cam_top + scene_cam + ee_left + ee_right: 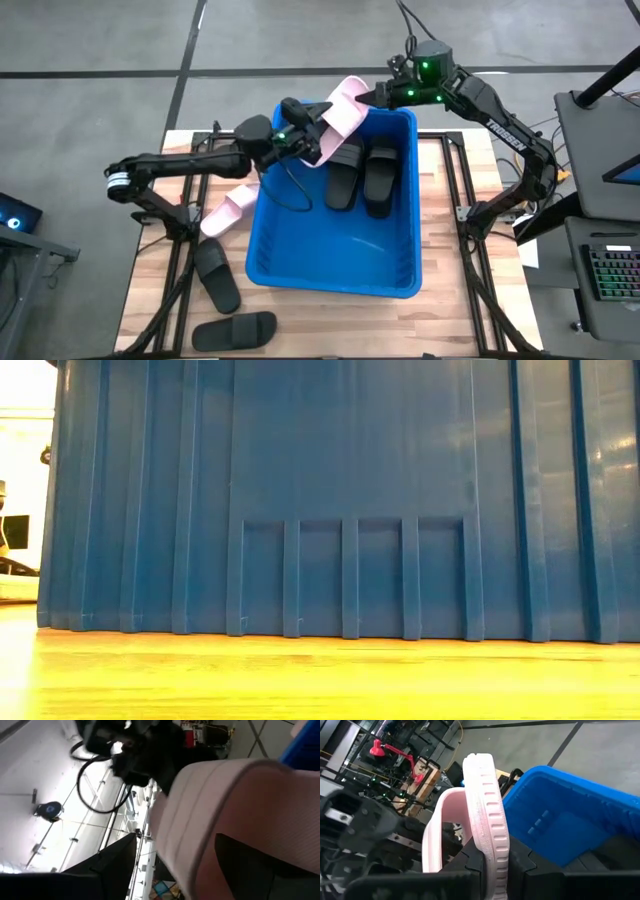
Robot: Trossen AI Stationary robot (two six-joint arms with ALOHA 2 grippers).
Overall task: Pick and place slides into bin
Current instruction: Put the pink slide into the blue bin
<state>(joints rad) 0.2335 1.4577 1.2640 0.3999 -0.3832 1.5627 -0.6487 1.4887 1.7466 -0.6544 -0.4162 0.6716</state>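
Observation:
A pale pink slide [340,112] hangs over the far left corner of the blue bin [335,288], lifted clear. My right gripper [372,98] is shut on its far end. My left gripper [308,135] stands open at the slide's near end. In the left wrist view the pink sole [235,805] fills the space beside the dark fingers [112,867]. Two black slides [360,175] lie in the bin's far part. A second pink slide [228,212] lies on the table left of the bin. The low view shows the bin's wall [350,500]. My right gripper pinches one end of the pink slide's sole [492,847] between its two fingers [470,862], one on each flat face. It comes from the table's far right, slanting down. The slide stands on edge, clear of the bin, its strap [432,832] to one side. I cannot tell whether my left gripper touches the slide.
Two more black slides [218,275] [235,330] lie on the wooden table near its front left. A black cable [290,195] hangs from the left arm over the bin's left rim. The bin's near half has bare floor [340,250].

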